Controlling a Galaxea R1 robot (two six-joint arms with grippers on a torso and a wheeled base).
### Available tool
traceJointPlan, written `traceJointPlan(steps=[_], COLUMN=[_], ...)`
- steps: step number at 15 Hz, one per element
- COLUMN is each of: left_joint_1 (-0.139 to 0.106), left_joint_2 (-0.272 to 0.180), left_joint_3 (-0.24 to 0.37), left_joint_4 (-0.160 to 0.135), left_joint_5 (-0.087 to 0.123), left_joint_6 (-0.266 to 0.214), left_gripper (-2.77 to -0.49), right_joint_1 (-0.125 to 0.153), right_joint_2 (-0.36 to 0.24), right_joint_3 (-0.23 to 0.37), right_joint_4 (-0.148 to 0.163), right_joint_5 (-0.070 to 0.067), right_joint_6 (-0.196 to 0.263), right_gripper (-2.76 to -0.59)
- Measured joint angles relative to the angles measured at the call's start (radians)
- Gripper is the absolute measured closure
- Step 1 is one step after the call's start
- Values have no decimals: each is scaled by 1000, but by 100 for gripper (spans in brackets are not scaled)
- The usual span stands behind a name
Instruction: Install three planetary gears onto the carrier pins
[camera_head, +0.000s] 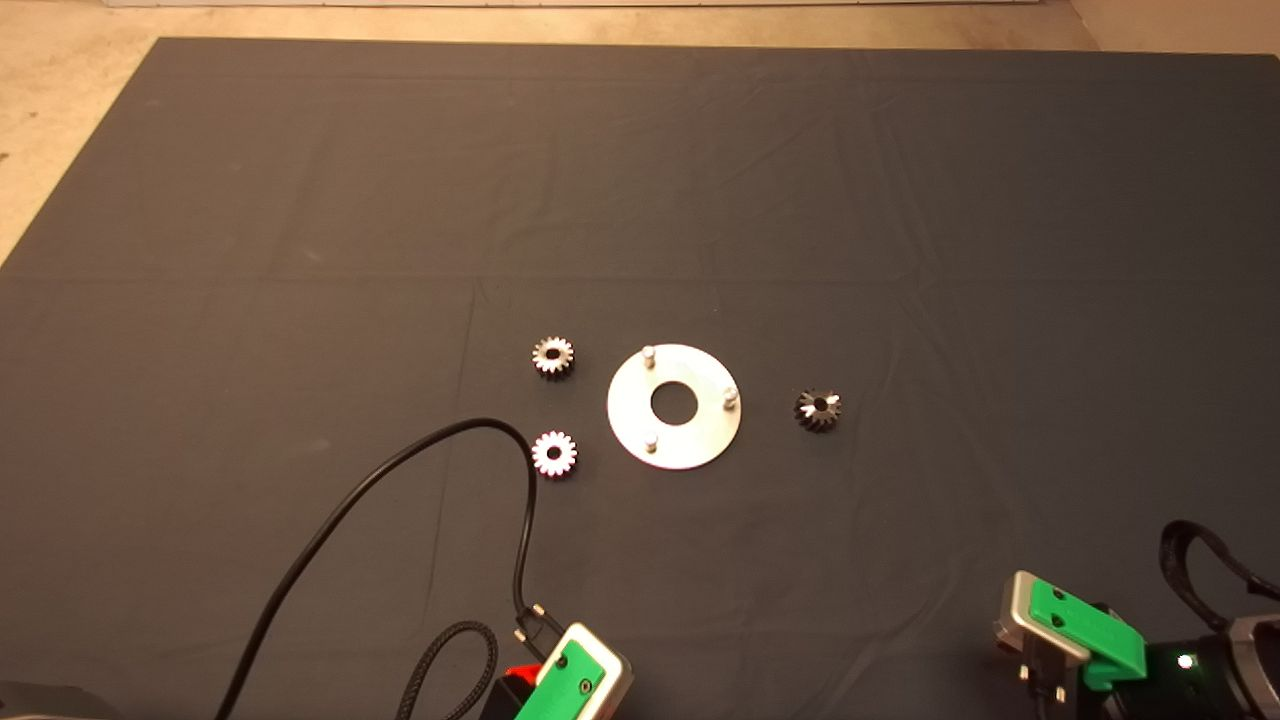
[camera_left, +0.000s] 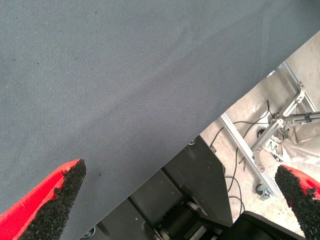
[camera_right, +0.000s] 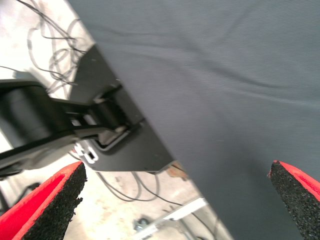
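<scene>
Head view: the disc with three carrier pins lies mid-mat on the worktop, every pin bare. Two planetary gears sit just left of it, one to its right. The left tool and right tool are at the lower edge.

Left wrist view: fingers spread apart, holding nothing.

Right wrist view: fingers likewise apart.

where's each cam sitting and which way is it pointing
Head view: above, looking down at the mat, disc and three gears; both grippers at the lower edge.
Left wrist view: on the left arm, facing the mat's edge and floor; left gripper open.
Right wrist view: on the right arm, likewise; right gripper open.
Shared by all three: the mat.
</scene>
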Motion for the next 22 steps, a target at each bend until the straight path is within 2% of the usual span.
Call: traceJointPlan(steps=[2,3,5,7,8,9,11,12,13,14,15,17,19,22], left_joint_1=[0,0,0,0,0,0,0,0,0,0,0,0,0,0], left_joint_2=[3,2,7,8,11,14,14,14,14,16,17,19,20,21], left_joint_3=[0,0,0,0,0,0,0,0,0,0,0,0,0,0], left_joint_4=[-1,-1,-2,-3,-3,-4,-4,-4,-4,-4,-4,-4,-4,-4], left_joint_5=[0,0,1,0,0,-1,0,0,0,0,0,0,0,0], left_joint_6=[0,0,0,0,0,0,0,0,0,0,0,0,0,0], left_gripper=[-275,-275,-275,-275,-275,-275,-275,-275,-275,-275,-275,-275,-275,-275], right_joint_1=[31,63,114,185,213,231,266,294,333,362,378,391,415,420], right_joint_2=[22,39,63,101,127,158,215,234,250,262,281,319,334,335], right_joint_3=[-7,-14,-44,-115,-150,-180,-241,-280,-321,-350,-375,-418,-449,-454], right_joint_4=[3,18,84,135,152,184,260,292,321,340,349,367,380,384], right_joint_5=[-37,-47,-51,-58,-62,-62,-61,-63,-68,-71,-74,-75,-80,-80], right_joint_6=[0,0,0,-3,-5,-15,-67,-90,-121,-138,-148,-184,-198,-205], right_gripper=[-275,-275,-275,-275,-275,-275,-275,-275,-275,-275,-275,-275,-275,-275])
